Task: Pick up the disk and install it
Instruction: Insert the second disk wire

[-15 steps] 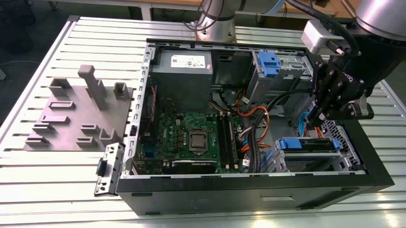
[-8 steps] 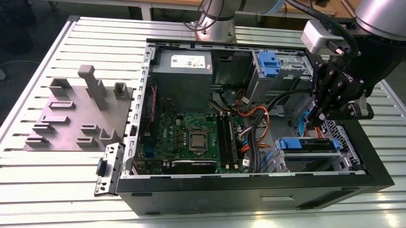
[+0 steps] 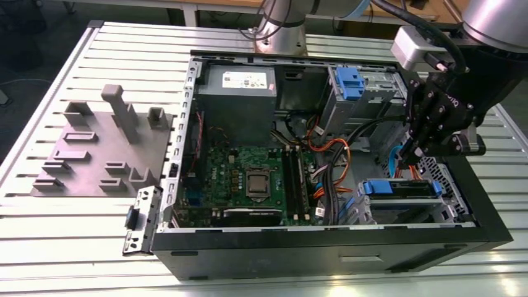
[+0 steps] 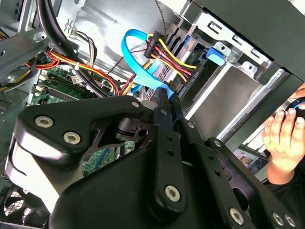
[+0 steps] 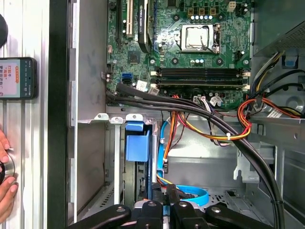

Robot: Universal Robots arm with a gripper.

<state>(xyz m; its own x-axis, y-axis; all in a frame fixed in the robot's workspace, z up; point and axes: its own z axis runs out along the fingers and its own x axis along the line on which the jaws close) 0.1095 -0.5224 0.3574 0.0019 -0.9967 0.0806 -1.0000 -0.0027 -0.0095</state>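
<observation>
Exterior view: gripper [image 3: 419,150] low inside case [image 3: 247,247], above drive bay at front corner; disk [image 3: 402,189] sits in bay, blue frame up, just below gripper.

Second wrist view: gripper [image 4: 167,102] fingers closed on blue cable, tips just beside cable bundle [image 4: 167,57]. Hand [image 4: 284,136] outside case.

First wrist view: gripper [image 5: 164,206] over bay; blue latch [image 5: 137,145] beside it. Motherboard [image 5: 181,47] well apart.

Judgement: seating step; push straight, keep other cables clear of fingers.
</observation>
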